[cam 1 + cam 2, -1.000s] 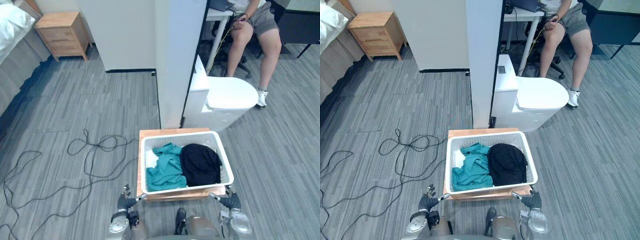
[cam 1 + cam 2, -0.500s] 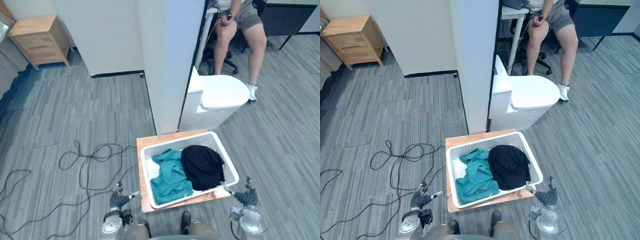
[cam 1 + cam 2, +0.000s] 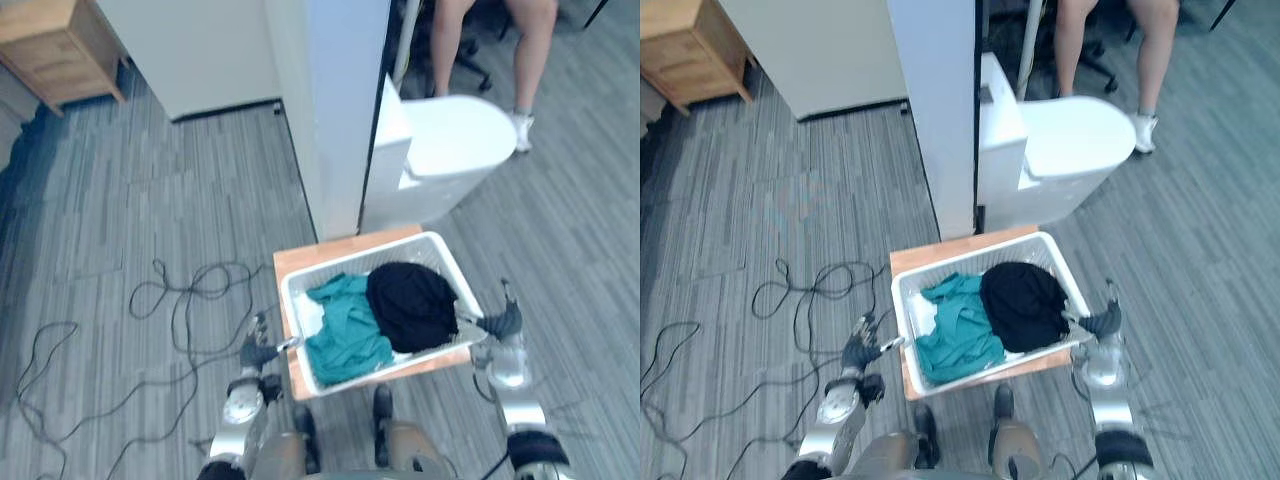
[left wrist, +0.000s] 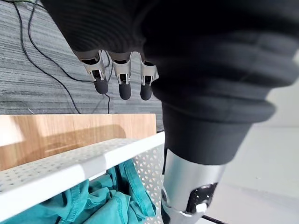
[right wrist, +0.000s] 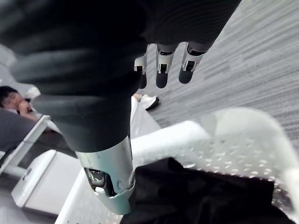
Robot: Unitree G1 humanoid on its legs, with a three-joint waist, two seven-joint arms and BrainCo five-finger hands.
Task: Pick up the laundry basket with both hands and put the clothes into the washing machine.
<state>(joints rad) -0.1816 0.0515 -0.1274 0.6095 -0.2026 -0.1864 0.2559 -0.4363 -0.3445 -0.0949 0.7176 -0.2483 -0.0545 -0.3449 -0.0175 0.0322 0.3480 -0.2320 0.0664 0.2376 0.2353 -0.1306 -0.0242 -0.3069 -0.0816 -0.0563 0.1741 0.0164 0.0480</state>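
A white laundry basket [image 3: 292, 325] stands on a low wooden stand [image 3: 300, 262], holding teal clothes [image 3: 345, 335] and a black garment [image 3: 410, 300]. My left hand [image 3: 255, 352] is at the basket's left side, open. In the left wrist view its straight fingers [image 4: 121, 79] are above the rim [image 4: 70, 168] and its thumb is down by the mesh wall. My right hand [image 3: 500, 325] is at the basket's right side, open too, with the rim [image 5: 173, 137] between its fingers and thumb. Beyond the basket stands a white toilet, its rounded lid closed.
A white pillar [image 3: 340, 100] rises just behind the stand, left of the toilet. A seated person's legs [image 3: 530, 40] are beyond the toilet. A wooden nightstand [image 3: 50, 40] stands far left. Grey plank floor lies open on both sides.
The camera has tipped and shifted. Both hands have come up from the basket's front corners to its left and right sides, close to the rim.
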